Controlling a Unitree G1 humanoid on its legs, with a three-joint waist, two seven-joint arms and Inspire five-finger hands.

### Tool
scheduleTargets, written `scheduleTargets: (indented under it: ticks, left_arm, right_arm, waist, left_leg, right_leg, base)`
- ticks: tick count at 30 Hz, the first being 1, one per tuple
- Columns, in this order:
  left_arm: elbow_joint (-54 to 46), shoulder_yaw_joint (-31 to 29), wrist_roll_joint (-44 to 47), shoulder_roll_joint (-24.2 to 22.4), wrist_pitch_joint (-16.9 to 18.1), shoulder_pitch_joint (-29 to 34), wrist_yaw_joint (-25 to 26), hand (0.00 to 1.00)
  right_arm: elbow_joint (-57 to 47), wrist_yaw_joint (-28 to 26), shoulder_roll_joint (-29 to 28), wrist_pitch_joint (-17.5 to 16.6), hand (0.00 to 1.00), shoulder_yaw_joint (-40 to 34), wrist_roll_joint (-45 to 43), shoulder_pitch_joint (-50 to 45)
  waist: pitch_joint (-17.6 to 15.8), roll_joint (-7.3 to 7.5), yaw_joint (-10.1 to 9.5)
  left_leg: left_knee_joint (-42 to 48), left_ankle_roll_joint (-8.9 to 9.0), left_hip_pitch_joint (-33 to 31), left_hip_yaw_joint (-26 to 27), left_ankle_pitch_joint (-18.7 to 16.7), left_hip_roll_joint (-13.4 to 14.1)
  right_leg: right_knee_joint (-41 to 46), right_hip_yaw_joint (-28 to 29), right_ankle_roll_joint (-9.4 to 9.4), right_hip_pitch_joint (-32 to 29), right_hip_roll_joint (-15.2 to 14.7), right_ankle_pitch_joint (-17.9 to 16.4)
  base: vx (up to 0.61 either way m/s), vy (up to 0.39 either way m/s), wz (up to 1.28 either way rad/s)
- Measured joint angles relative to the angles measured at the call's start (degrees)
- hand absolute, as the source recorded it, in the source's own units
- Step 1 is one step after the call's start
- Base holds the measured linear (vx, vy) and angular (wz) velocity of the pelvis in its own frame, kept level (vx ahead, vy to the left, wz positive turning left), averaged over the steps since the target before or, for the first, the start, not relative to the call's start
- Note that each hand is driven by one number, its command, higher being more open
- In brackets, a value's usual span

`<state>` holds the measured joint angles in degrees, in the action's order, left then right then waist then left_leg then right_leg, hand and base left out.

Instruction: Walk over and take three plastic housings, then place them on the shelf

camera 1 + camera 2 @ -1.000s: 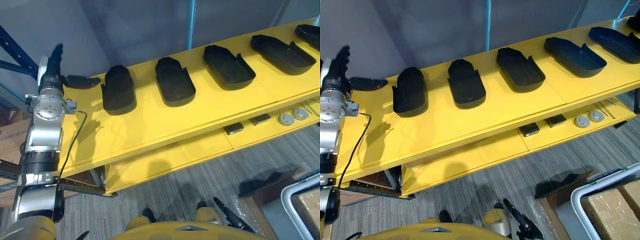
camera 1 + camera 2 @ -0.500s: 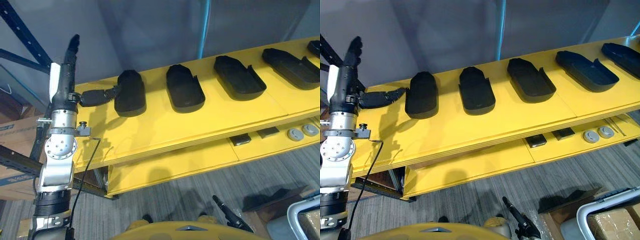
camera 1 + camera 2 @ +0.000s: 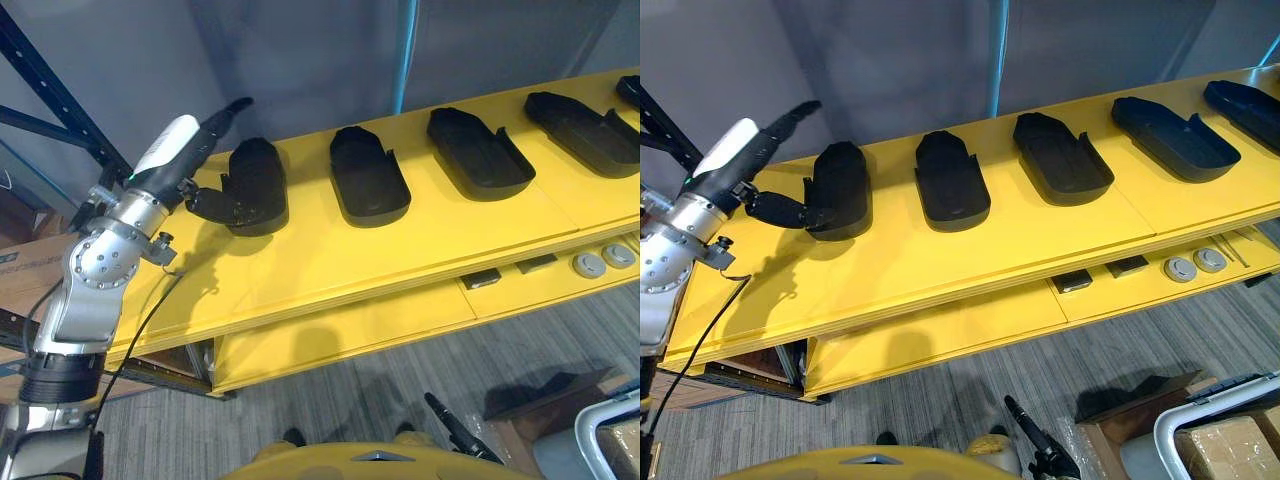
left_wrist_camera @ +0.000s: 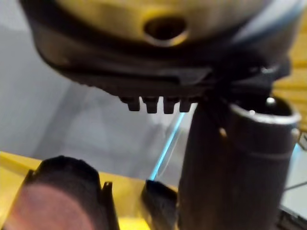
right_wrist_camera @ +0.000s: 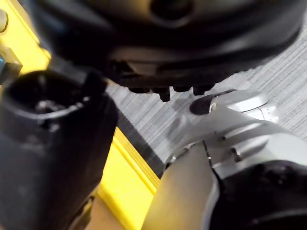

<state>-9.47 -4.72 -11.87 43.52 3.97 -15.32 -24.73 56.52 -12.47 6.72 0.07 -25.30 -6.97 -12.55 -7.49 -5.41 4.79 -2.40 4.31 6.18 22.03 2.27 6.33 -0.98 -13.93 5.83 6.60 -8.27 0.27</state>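
Left eye view: left hand (image 3: 160, 180), fingers (image 3: 222, 112) straight, holding nothing, thumb tip at the leftmost plastic housing (image 3: 258, 180).

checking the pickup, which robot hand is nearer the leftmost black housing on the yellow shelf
Left. The left robot hand is at the left edge of the leftmost housing; the right robot hand hangs low, near the floor.

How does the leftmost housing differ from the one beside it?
The leftmost housing has the left hand at its edge; the second housing lies untouched. The leftmost housing is nearer the left end of the yellow shelf than the second housing. Both are black, resting on it.
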Motion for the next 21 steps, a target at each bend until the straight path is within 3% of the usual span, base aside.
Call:
scheduleTargets:
  ticks: [4,9,21]
  left_arm:
    - [0.32,1.94,0.05,0.33,-5.88,-0.9,-9.57,1.0]
    - [4.01,2.74,0.17,1.47,-10.28,-2.8,-14.77,1.0]
    - [6.91,3.38,-4.21,3.13,-12.94,-3.33,-19.18,1.0]
  right_arm:
    - [-0.04,0.07,0.2,1.01,1.0,-1.27,0.0,-0.05]
    - [-0.18,0.07,0.37,2.29,1.0,-1.52,0.0,0.31]
    - [-1.14,0.25,0.37,3.37,1.0,-1.73,-0.2,1.53]
  waist:
    - [0.07,-0.6,0.34]
    - [0.04,-0.6,0.22]
    - [-0.71,-1.07,0.31]
  left_leg:
    - [0.08,-0.04,-0.7,0.03,0.04,0.05]
    - [0.07,-0.06,-0.75,0.04,0.05,0.06]
    - [0.25,-0.08,-0.74,0.03,0.06,0.12]
  right_leg:
    - [0.18,0.11,0.01,-0.85,0.03,0.0]
    - [0.86,0.19,-0.17,-1.24,0.01,-0.17]
    - [1.11,0.2,-0.28,-1.31,-0.04,-0.29]
  base:
    - [0.0,0.0,0.0]
    - [0.0,0.0,0.0]
    - [0.0,0.0,0.0]
